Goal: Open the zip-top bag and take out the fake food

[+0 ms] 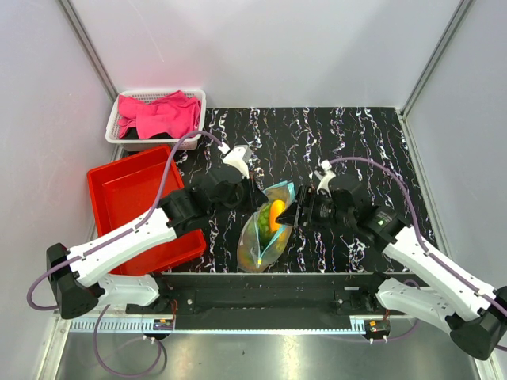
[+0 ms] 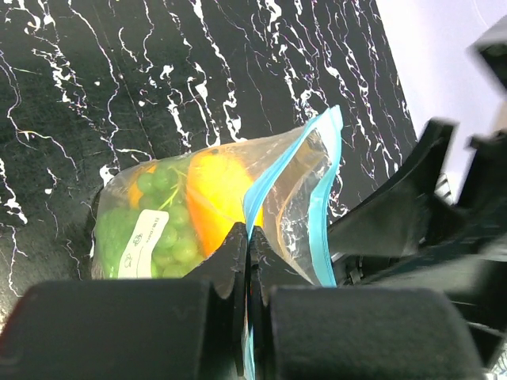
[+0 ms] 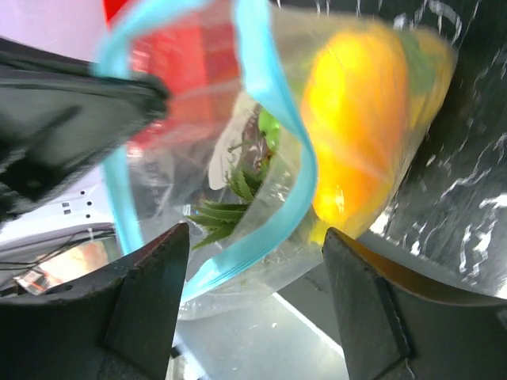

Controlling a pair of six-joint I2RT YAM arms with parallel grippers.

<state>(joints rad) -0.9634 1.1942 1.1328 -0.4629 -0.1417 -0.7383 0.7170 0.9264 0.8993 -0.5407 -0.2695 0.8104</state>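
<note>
The clear zip-top bag [image 1: 264,233] lies mid-table with its mouth raised and gaping. My left gripper [image 2: 248,241] is shut on one side of the light blue zip strip [image 2: 321,198]; in the top view it sits at the bag's upper left [image 1: 255,198]. My right gripper [image 3: 253,245] stands open at the bag's right [image 1: 291,218], with the other side of the strip [image 3: 277,111] loose between its fingers. Inside the bag is fake food: a yellow-orange piece [image 3: 356,119], green grapes [image 2: 162,229] and a green leafy piece [image 3: 226,206]. A white label [image 2: 142,241] shows on the bag.
A red tray [image 1: 127,198] lies left of the bag, partly under my left arm. A white basket [image 1: 119,131] holding a pink cloth [image 1: 162,115] stands at the back left. Grey walls close in the black marbled table [image 1: 356,142] on three sides.
</note>
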